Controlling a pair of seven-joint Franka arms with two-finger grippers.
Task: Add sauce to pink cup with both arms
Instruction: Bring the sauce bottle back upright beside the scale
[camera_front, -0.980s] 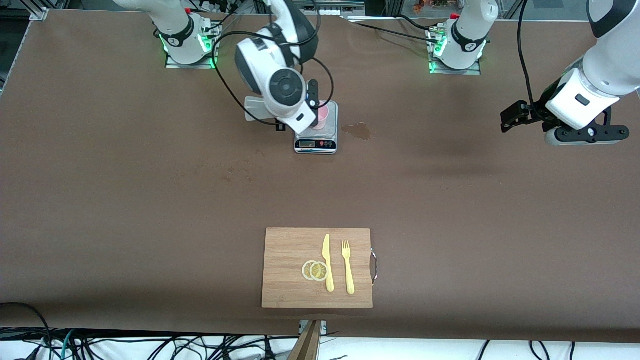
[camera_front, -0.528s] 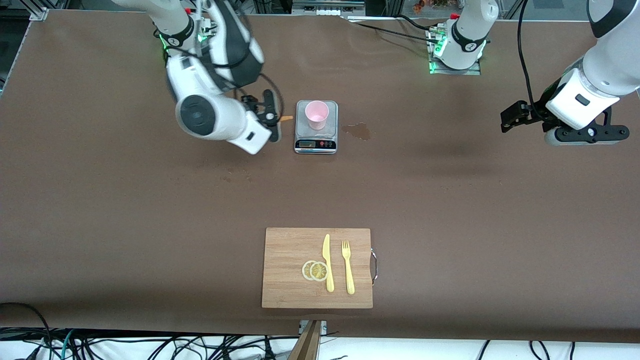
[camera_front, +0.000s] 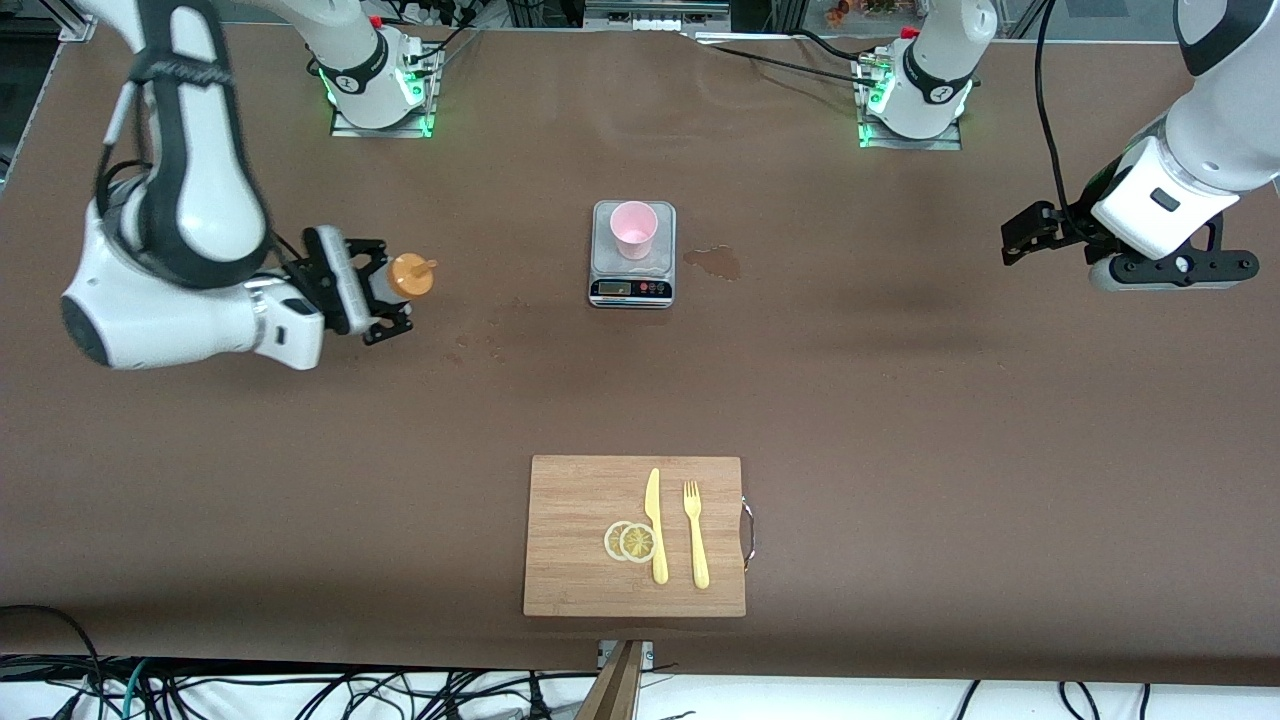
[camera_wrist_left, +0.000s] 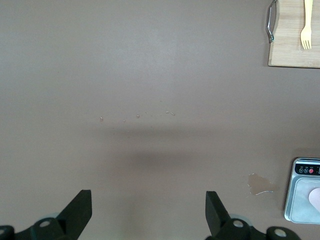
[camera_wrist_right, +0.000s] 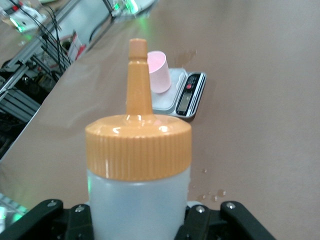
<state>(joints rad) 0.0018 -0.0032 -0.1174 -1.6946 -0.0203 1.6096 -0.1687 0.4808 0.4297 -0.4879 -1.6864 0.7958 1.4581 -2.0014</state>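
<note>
**A:** From the front view, how far along does the task seem?

**B:** The pink cup (camera_front: 634, 229) is standing upright on a small scale (camera_front: 632, 287) in the middle of the worktop (camera_front: 900, 400). The right gripper (camera_front: 375, 284) is holding the sauce (camera_front: 402, 277) over the right arm's end of the worktop, well apart from the cup. I am judging that either the pour is finished or the bottle is yet to be brought across; whether the cup holds sauce cannot be told. The left gripper (camera_front: 1015, 238) is waiting over the left arm's end.

**A:** And the left wrist view?

**B:** Its fingers (camera_wrist_left: 80, 212) are standing wide apart, gripping nothing, with bare worktop below. The scale (camera_wrist_left: 303, 196) is showing at the edge.

**A:** The right wrist view?

**B:** The sauce (camera_wrist_right: 139, 180) is sitting upright between the fingers, which are closing on its pale body below the orange cap. The pink cup (camera_wrist_right: 159, 71) is showing farther off on the scale.
</note>
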